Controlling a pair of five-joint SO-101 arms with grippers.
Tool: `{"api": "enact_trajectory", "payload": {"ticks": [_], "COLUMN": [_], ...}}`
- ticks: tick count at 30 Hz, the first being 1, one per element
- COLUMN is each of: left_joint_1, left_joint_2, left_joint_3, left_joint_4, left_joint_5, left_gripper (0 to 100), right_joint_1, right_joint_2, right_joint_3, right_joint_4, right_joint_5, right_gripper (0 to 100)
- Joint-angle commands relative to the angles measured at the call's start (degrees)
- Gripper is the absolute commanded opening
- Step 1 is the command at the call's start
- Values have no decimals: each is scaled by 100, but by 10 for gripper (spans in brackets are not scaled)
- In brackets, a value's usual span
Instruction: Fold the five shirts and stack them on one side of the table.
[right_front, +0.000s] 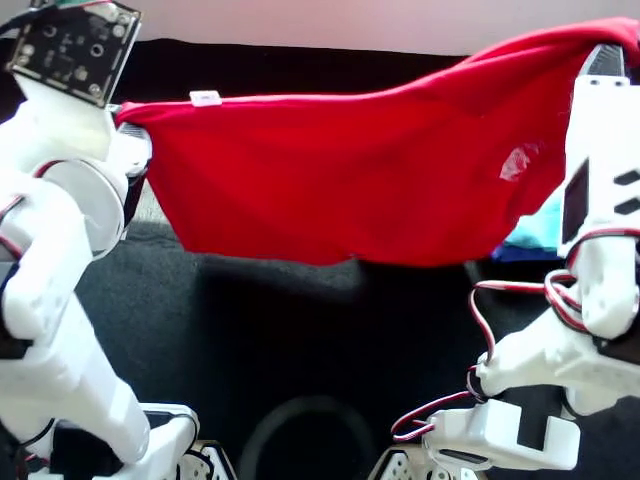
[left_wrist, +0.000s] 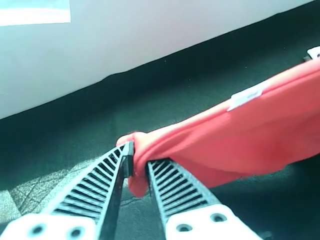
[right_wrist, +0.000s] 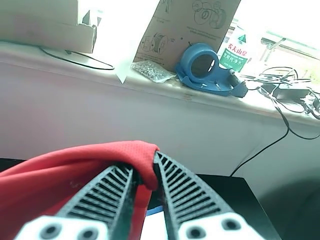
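Left claw and right claw each pinch one end of the red shirt, stretching it high over the tabletop, likely so it hangs flat for folding.

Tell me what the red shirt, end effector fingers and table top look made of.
The red shirt: soft knit fabric, matte; it sags and bunches, fine mesh weave in the right wrist view.
The left end effector and right end effector: fingers look like rigid plastic, white with black ribbed faces.
The table: dark matte covering, likely cloth or felt; hard to tell.
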Motion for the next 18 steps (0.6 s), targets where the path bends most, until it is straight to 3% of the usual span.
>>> {"api": "enact_trajectory", "payload": {"ticks": [1, 18], "left_joint_1": [-57, -57], "left_joint_2": [-145, -1024], "left_joint_3": [-145, -145], "left_joint_4": [-308, -1424], "left_joint_5": [-18, 0], "left_gripper": [10, 10], "right_joint_1": [-57, -66], "right_joint_2": [22, -391], "right_joint_3": [-189, -303], "right_joint_4": [198, 637], "right_joint_5": [0, -747], "right_gripper": [6, 6]}}
